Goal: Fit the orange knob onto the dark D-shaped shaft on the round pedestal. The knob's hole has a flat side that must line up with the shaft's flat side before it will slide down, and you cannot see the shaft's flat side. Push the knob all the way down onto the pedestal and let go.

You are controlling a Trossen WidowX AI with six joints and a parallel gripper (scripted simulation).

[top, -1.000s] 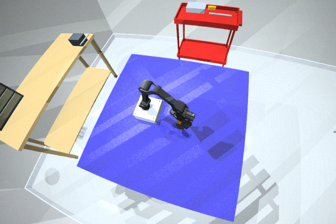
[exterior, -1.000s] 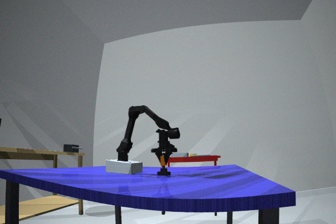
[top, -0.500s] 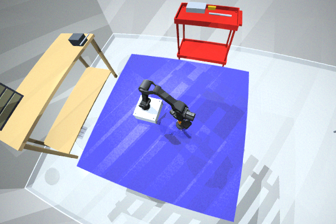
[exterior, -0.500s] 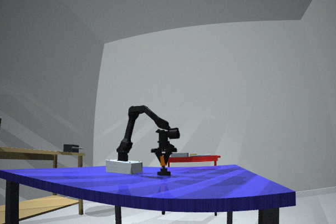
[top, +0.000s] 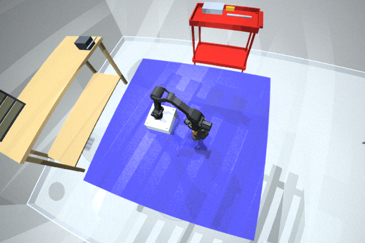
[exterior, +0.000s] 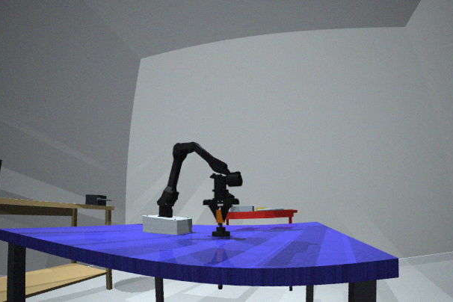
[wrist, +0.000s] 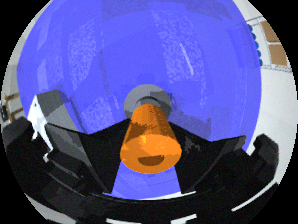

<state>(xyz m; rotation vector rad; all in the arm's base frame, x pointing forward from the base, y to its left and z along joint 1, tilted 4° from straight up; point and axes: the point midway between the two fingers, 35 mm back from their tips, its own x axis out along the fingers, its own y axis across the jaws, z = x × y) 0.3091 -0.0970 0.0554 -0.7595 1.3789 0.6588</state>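
My gripper (top: 195, 132) (exterior: 219, 217) (wrist: 150, 152) is shut on the orange knob (top: 194, 131) (exterior: 219, 215) (wrist: 149, 140) and holds it upright, straight above the round pedestal (top: 196, 136) (exterior: 220, 233) (wrist: 141, 95) on the blue table (top: 229, 150) (exterior: 284, 247) (wrist: 100, 43). In the side view the knob's lower end sits just over the dark shaft (exterior: 220, 226), a little above the pedestal base. In the wrist view the knob covers the shaft and only the pedestal's grey rim shows behind it. The shaft's flat side is hidden.
The arm's white base block (top: 161, 120) (exterior: 167, 224) stands on the table left of the pedestal. A red cart (top: 226, 33) (exterior: 262, 214) stands beyond the table, a wooden bench (top: 48, 96) (exterior: 41, 207) to the left.
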